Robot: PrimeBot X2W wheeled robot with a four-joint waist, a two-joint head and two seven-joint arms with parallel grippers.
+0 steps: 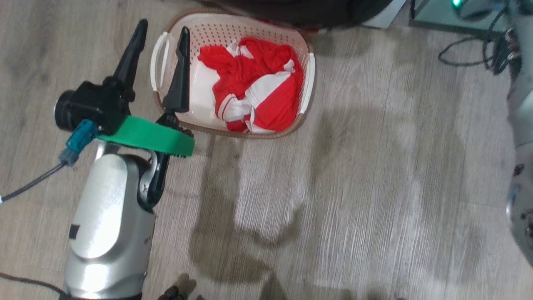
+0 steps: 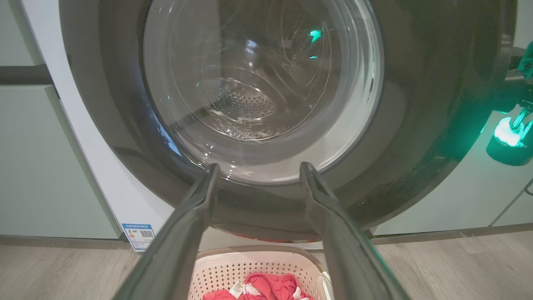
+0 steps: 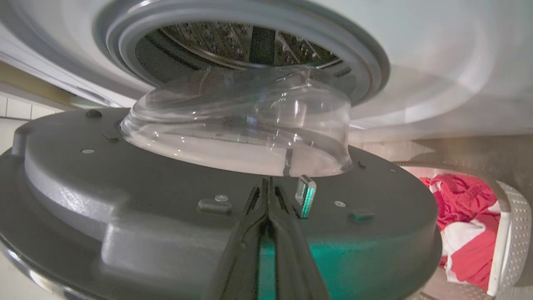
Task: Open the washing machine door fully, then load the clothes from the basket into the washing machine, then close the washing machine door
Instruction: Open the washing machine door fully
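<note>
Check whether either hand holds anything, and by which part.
Nothing: left hand open, empty; right hand shut on nothing, tips at the round grey washing machine door.

Pale grey wood-plank floor [image 1: 374, 187], blotched with soft shadows. Pale green cabinets [image 2: 41, 166] behind; dark cables [image 1: 491, 54] trail near a green light [image 1: 457, 3], its source unclear.

No lettering can be read. A blue-edged label [image 2: 138, 236] with a QR code sits low at the left on the washing machine [image 2: 116, 179] front, but its print is too small. The white tag [image 2: 236, 287] on the clothes [image 2: 268, 288] is too blurred to read.
</note>
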